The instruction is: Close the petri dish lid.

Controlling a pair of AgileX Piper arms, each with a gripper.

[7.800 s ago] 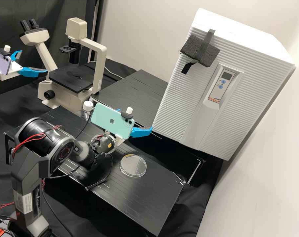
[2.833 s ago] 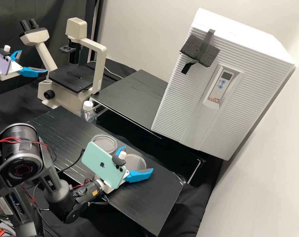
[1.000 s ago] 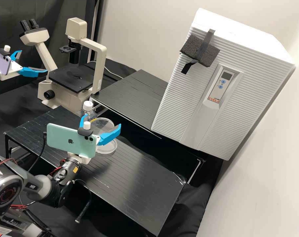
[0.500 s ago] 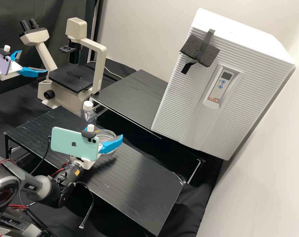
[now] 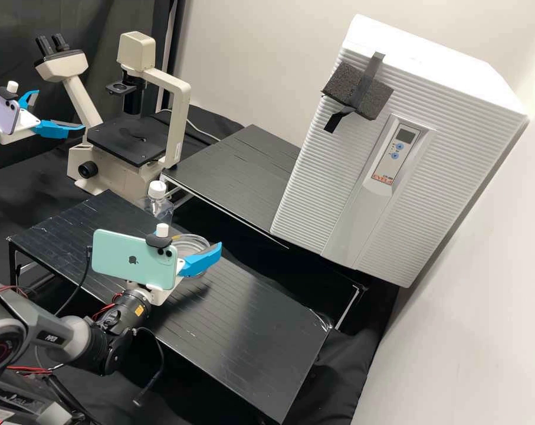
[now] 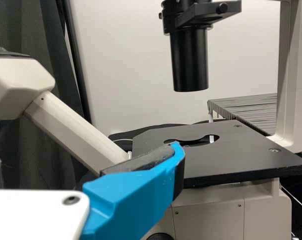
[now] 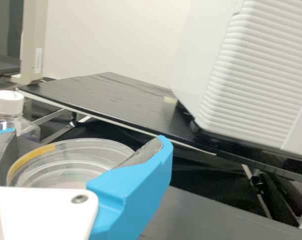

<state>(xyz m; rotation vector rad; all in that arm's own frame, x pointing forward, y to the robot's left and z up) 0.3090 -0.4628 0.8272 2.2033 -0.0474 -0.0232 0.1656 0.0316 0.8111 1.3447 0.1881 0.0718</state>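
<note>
One clear lid [image 7: 93, 145] is sitting over the dish base [image 7: 61, 175] on the bench [image 5: 249, 330], right gripper [image 7: 86, 136] clamping it, left gripper [image 5: 61, 109] hanging spread; off-centre seating or uneven release could be tipping it.

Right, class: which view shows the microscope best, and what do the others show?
The high view: the microscope stands nearly whole, eyepieces to base. The left wrist view gives its stage and black cylinder close up; the right wrist view, part of its upright.
</note>
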